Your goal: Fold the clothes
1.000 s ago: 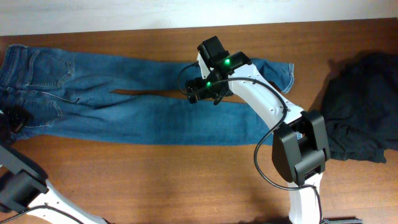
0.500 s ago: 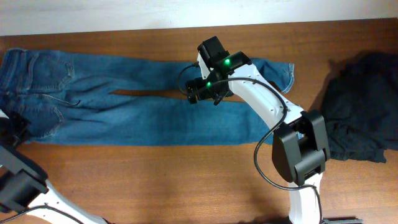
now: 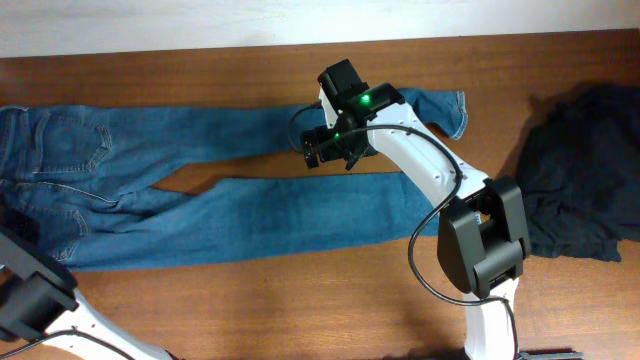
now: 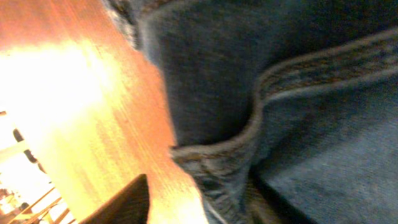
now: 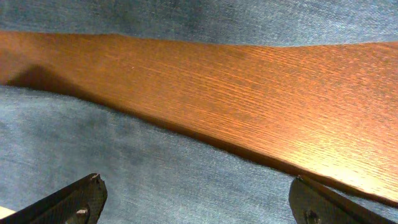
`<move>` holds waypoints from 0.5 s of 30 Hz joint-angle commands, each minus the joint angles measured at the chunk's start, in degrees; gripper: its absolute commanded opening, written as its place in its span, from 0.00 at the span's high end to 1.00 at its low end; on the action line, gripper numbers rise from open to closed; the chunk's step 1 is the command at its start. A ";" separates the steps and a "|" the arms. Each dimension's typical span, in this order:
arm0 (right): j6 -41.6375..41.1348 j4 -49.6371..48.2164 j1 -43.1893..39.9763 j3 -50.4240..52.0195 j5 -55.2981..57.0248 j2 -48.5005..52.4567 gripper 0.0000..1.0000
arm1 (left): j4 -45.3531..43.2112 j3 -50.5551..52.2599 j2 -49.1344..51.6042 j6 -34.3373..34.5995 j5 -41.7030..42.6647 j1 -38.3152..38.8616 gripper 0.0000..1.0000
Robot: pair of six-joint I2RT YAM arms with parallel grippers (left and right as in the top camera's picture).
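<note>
- Blue denim jeans [image 3: 200, 210] spread on brown wooden table [image 3: 300, 300].
- Right gripper [image 3: 315, 150] wide open over gap between legs.
- Left gripper [image 3: 18, 228] at waistband end; can't tell its grip.

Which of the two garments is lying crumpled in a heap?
The black garment on the right; the blue jeans lie stretched out lengthwise instead.

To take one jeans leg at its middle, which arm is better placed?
Probably right: the right gripper, open, hangs at mid-length between the legs of the jeans. The left gripper sits far off at the waistband end.
</note>
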State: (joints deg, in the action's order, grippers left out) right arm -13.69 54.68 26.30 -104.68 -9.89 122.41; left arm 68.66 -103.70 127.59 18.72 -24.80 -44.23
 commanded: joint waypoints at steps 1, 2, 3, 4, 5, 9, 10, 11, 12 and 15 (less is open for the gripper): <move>-0.33 0.00 0.31 -0.61 1.81 0.13 0.01 | 0.55 0.37 -0.87 1.42 -0.85 -0.46 0.42; -0.33 -0.02 0.31 -0.61 1.84 0.13 0.01 | 0.66 0.26 -0.87 1.42 0.02 -0.44 0.43; -0.39 -0.07 0.31 -0.61 2.27 0.13 0.01 | 0.70 0.00 -0.87 1.42 1.03 -0.42 0.43; -1.16 -0.09 0.31 -0.61 3.21 0.13 0.01 | 0.87 -0.52 -1.01 1.42 2.23 -0.33 0.43; -2.67 -0.07 0.31 -0.61 5.16 0.13 0.01 | 1.01 -1.18 -1.25 1.42 3.72 -0.20 0.43; -3.80 -0.24 0.13 -0.61 7.19 0.13 0.01 | 1.55 -5.40 -3.58 1.38 9.84 0.72 0.43; -3.80 -0.28 -0.07 -0.61 7.17 0.13 0.01 | 1.90 -7.08 -4.87 1.38 11.23 1.27 0.43; -3.80 -0.33 -0.13 -0.61 7.19 0.13 0.01 | 1.95 -8.76 -6.62 0.94 13.03 1.95 0.43; -3.82 -0.37 -0.20 -0.61 7.17 0.13 0.01 | 1.95 -9.64 -7.85 0.74 13.90 2.49 0.43; -6.40 -1.03 -0.22 -0.61 7.17 0.13 0.01 | 0.31 -10.16 -11.89 0.76 14.58 4.90 0.41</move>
State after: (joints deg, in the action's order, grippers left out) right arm -17.58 54.13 26.28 -104.68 -3.88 122.41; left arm 70.06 -111.83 121.34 19.31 -12.91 -41.36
